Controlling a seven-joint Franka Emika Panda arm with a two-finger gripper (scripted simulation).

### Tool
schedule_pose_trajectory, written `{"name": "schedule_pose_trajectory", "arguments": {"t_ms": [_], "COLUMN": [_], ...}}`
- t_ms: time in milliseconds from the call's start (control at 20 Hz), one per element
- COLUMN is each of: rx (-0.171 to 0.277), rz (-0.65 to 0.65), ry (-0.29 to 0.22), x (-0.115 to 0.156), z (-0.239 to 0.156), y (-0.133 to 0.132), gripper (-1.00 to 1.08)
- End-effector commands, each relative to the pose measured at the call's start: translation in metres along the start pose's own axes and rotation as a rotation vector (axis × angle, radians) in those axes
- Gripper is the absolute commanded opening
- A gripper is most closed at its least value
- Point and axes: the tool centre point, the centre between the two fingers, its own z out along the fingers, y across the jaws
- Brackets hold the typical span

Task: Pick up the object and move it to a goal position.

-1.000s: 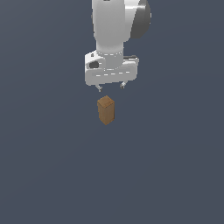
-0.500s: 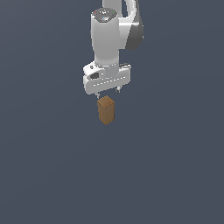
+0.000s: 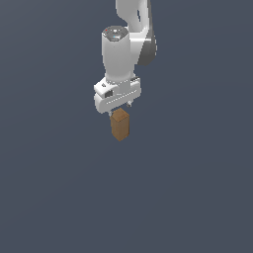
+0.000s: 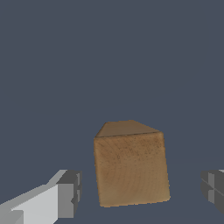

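Note:
The object is a tall brown wooden block point(image 3: 120, 126) with a lighter top, standing upright on the dark grey floor. My white gripper point(image 3: 120, 108) hangs directly above it, its fingertips about level with the block's top. In the wrist view the block point(image 4: 130, 168) stands between the two grey fingertips point(image 4: 70, 194), with a gap on each side. The gripper point(image 4: 142, 192) is open and holds nothing.
The dark grey floor point(image 3: 197, 197) runs flat all around the block. The white arm point(image 3: 126, 44) rises from the gripper toward the top of the exterior view.
The gripper has come down closer to the block's top and the wrist has turned. The block has not moved.

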Motion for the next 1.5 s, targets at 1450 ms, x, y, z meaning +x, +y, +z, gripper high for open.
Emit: {"name": "schedule_pose_trajectory", "arguments": {"t_ms": [1450], "rx": [-0.004], "rz": [-0.101], "ry": [-0.003], "x": [-0.011], "z": [0.066], "y": [-0.001], "gripper": [1.00]}}
